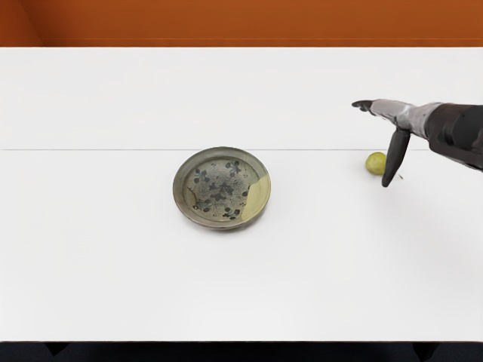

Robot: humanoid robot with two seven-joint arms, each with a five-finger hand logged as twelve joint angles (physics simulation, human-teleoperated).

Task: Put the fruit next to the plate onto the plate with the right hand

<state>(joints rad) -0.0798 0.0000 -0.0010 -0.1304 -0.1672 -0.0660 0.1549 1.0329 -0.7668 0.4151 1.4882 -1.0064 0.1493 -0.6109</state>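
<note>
A wide white bench (pixel 113 264) fills almost the whole head view, with a thin seam line running across it from left to right and a strip of orange wall (pixel 226 23) behind its far edge.

The right arm (pixel 460 128) comes in from the right edge, dark at the sleeve and grey toward the wrist, held above the bench surface.

Near the middle of the bench sits a round plate (pixel 179 181), olive-grey with dark speckles across its centre and a paler yellow patch on its right side. Nothing lies on it.

The right hand (pixel 404 121) reaches leftward from the arm. Its fingers (pixel 395 154) are spread and hold nothing: one stretches out toward the left, another hangs straight down with its dark tip low over the bench.

The fruit (pixel 376 163), small, round and yellow-green, rests on the bench well to the right of the plate, just beside the hanging fingertip on its left. Whether that tip touches the fruit cannot be told.
</note>
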